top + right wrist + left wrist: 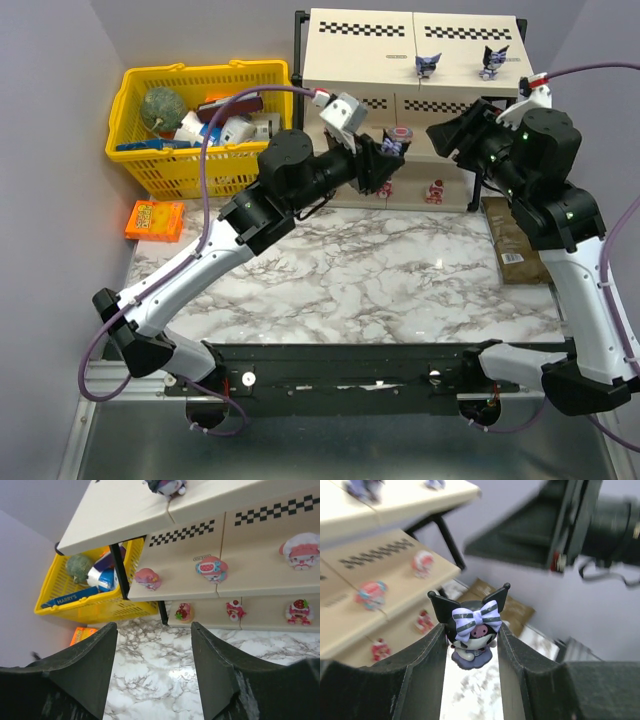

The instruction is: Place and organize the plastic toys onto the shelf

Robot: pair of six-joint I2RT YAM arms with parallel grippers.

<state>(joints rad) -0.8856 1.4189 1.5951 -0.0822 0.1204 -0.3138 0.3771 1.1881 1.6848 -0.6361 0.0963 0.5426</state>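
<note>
My left gripper (471,632) is shut on a dark purple-black plastic toy (472,626) with pointed ears and a striped bow. It holds the toy in the air in front of the shelf (360,52), at middle-tier height (388,150). Two more dark toys (428,65) (493,62) stand on the top board. Pink-and-white toys (212,568) (148,578) (300,552) sit on the middle board. Red-pink toys (183,611) (235,609) (298,611) sit on the bottom board. My right gripper (153,630) is open and empty, and hovers just right of the left one (448,135).
A yellow mesh basket (150,170) with larger items stands left of the shelf. An orange box (155,220) lies in front of the basket. A brown packet (520,250) lies at the right edge of the marble tabletop (350,280). The two grippers are close together.
</note>
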